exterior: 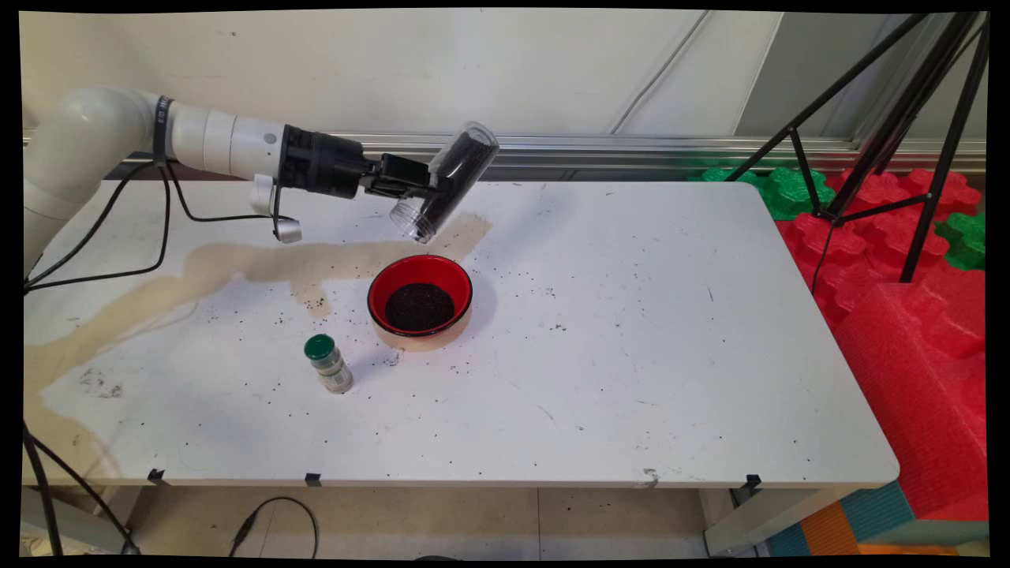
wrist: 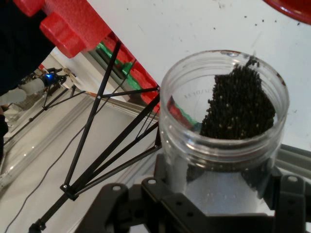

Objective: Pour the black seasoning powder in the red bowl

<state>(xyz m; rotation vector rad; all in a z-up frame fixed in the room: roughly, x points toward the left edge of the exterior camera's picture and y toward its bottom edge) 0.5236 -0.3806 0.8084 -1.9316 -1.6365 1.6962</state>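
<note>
The arm (exterior: 158,138) is glossy white with rounded links and a dark band near its elbow; black cables (exterior: 162,229) hang beneath. Its black end effector (exterior: 430,193) shows round screw heads.

Overhead main view; close hand view shares jar (exterior: 446,183).

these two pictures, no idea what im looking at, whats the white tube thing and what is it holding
The white tube is a robot arm. Its black end effector grips a clear plastic jar, tilted mouth-down and partly filled with small dark grains. The main view looks down across a white table. The hand view comes from a camera on the arm's hand, looking into the jar's open mouth. Below the jar stands a red bowl holding the same dark grains. Beside it is a small green-capped bottle. Loose grains and a brownish stain mark the table.
</note>
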